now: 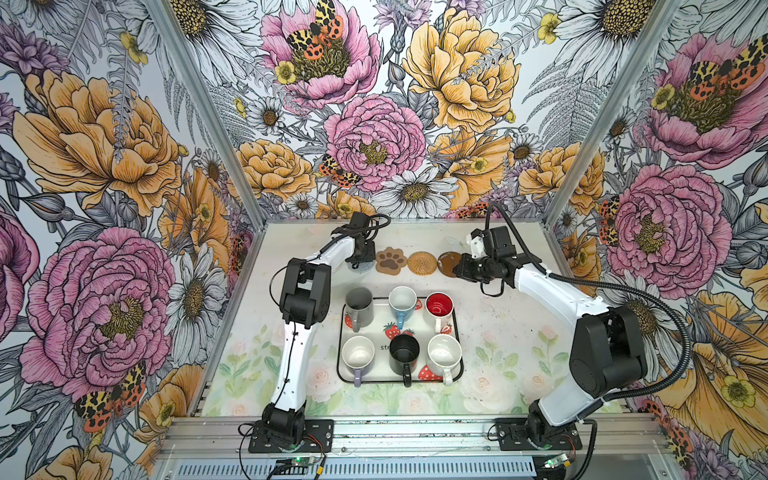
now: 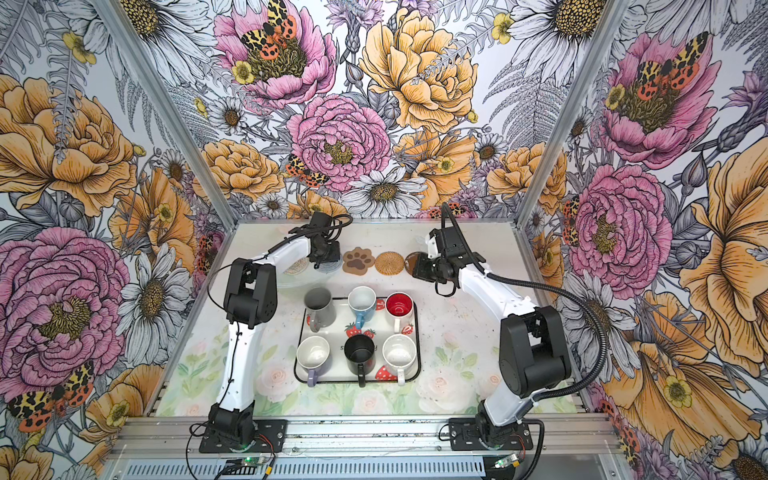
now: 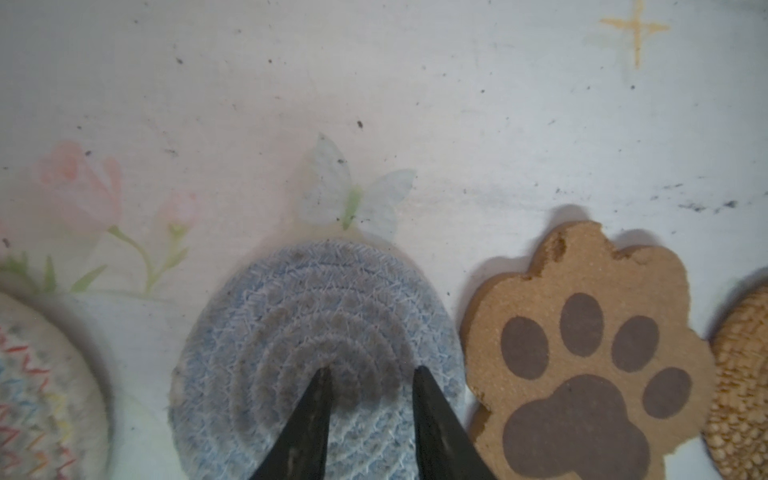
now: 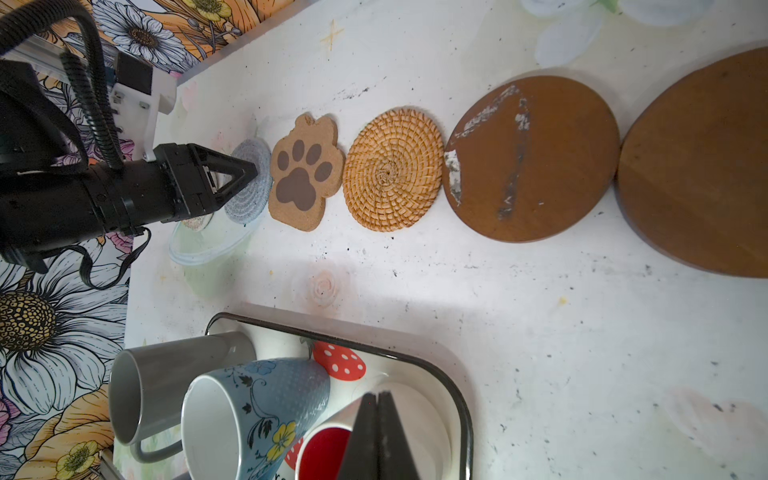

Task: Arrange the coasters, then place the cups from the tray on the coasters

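The coasters lie in a row at the back: grey woven round (image 3: 291, 332), tan paw (image 1: 391, 260), rattan round (image 1: 422, 263), and two dark brown rounds (image 4: 532, 158) (image 4: 702, 166). My left gripper (image 3: 372, 370) stands over the grey woven coaster, open, with its fingertips (image 3: 324, 374) at the mat's middle and nothing between them. My right gripper (image 4: 376, 392) is shut and empty, beside the dark brown coaster (image 1: 448, 262) in a top view. The strawberry tray (image 1: 420, 330) holds several cups: grey (image 1: 359, 307), light blue (image 1: 402, 303), red-inside (image 1: 439, 305), lavender (image 1: 358, 353), black (image 1: 404, 353), speckled (image 1: 444, 353).
A multicolour woven mat (image 4: 208, 245) sits left of the row under the left arm. Flowered walls close in the back and both sides. Bare floral tabletop lies right of the tray (image 1: 507, 332).
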Available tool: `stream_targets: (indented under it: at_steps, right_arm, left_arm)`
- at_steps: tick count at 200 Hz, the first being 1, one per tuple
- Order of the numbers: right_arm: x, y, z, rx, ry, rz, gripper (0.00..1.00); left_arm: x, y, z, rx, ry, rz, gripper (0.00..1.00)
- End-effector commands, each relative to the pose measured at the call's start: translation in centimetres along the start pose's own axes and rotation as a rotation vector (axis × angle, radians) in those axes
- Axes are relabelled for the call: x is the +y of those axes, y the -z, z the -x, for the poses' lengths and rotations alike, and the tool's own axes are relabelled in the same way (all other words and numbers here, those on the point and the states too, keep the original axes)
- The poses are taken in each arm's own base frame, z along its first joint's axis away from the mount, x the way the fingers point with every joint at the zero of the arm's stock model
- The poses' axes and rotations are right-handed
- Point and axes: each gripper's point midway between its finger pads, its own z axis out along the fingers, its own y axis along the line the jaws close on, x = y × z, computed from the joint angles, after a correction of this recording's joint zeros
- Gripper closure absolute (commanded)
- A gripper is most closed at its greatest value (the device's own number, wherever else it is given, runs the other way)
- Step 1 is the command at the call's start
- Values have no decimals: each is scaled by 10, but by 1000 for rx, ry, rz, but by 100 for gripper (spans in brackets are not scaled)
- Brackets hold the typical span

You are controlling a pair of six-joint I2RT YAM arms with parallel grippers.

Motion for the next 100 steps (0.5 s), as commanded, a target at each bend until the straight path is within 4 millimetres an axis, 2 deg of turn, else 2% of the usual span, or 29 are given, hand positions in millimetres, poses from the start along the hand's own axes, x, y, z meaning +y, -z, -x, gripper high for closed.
stream_targets:
  at_steps: [1,51,100]
  right_arm:
    - [5,8,0,-15,24,7,97]
    - [5,8,0,-14,22,6,97]
    - [5,7,0,-13,23,7,97]
  left_arm:
    - [-6,-29,-91,288,-4,-7,65]
    - [-8,-27,-93,291,-7,-6,65]
    - [-10,-21,-84,268,-6,-14,61]
